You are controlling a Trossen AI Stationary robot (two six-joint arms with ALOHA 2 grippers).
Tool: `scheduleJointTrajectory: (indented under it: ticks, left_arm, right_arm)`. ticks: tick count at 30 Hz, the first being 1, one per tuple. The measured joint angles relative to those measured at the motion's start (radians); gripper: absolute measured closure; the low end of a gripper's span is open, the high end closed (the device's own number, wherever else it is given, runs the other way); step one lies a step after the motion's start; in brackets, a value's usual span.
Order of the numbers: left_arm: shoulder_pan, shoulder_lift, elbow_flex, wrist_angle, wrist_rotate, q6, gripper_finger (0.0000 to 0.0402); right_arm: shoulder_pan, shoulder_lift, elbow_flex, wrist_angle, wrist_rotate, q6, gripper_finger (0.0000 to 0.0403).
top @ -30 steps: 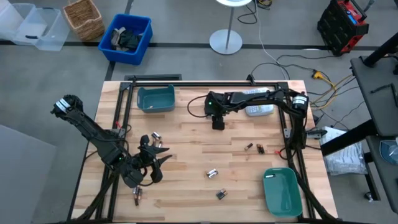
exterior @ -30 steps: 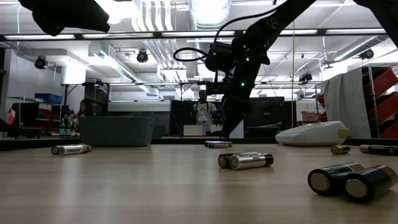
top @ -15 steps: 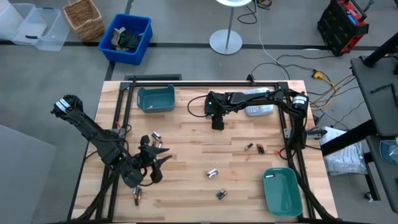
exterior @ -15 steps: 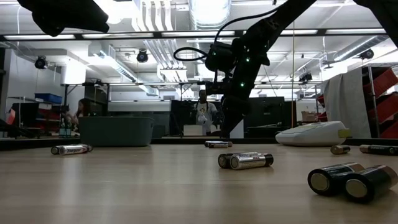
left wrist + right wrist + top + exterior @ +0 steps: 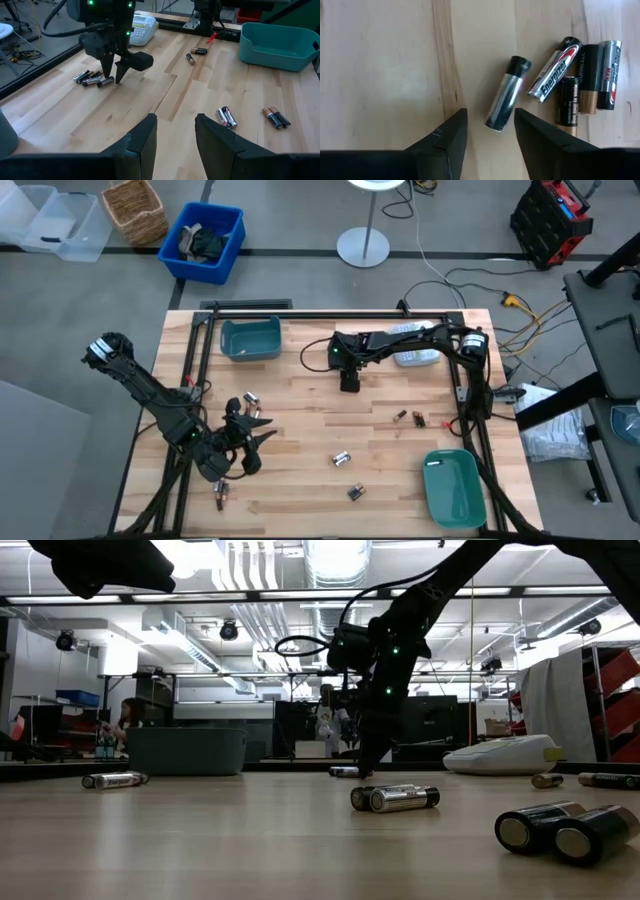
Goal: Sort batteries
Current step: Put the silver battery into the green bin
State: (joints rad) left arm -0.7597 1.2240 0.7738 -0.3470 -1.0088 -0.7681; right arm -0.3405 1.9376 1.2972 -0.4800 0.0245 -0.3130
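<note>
Step in hand, as I read it: pick approach. Right gripper [image 5: 348,383] is nose-down at table centre, toward 12 o'clock, jaws open and empty, straddling the end of a silver cell [image 5: 506,94] in its wrist view. Tips sit just above the wood, cell not pinched.

Batteries are scattered in the high view: a cluster under the right gripper, a pair [image 5: 341,459] at 6 o'clock of centre, another [image 5: 355,493] further out the same way, three dark ones [image 5: 409,418] at 3 o'clock, more [image 5: 250,400] at 9 o'clock beside the left arm, two [image 5: 220,498] at 7 o'clock. Two teal bins: one [image 5: 250,339] at 11 o'clock, one [image 5: 452,485] at 5 o'clock; a small battery can be seen in the 5 o'clock one.

Left gripper [image 5: 173,135] hovers over the 8 o'clock side, fingers parted, holding nothing. Waiting.

Next move calls for a short drop and a close across the silver cell's body without nudging the neighbours close at its side. Risk: it rolls.

View differences:
- Right wrist view alone shows the cluster is about five cells, silver and copper-topped mixed.
- High view shows bins and overall spread, but the cluster is hidden by the gripper.
- Low view shows gripper height, bins barely.
- Left wrist view shows the label maker [image 5: 140,23] behind the right arm.
</note>
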Motion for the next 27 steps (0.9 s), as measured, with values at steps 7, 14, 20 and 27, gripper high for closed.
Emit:
scheduleJointTrajectory:
  ticks: [7, 14, 20, 27]
  left_arm:
    - [0.0, 0.0, 0.0, -0.001, 0.0, 0.0, 0.0286]
    - [0.0, 0.0, 0.0, -0.001, -0.001, 0.0, 0.0286]
    - [0.0, 0.0, 0.0, -0.001, -0.002, 0.0, 0.0286]
    - [0.0, 0.0, 0.0, -0.002, -0.002, 0.0, 0.0286]
  right_arm:
    - [0.0, 0.002, 0.0, 0.0, 0.001, 0.008, 0.0246]
    - [0.0, 0.002, 0.0, 0.002, 0.001, 0.028, 0.0263]
    - [0.0, 0.002, 0.0, 0.024, 0.002, 0.033, 0.0298]
    - [0.0, 0.002, 0.0, 0.028, 0.002, 0.006, 0.0346]
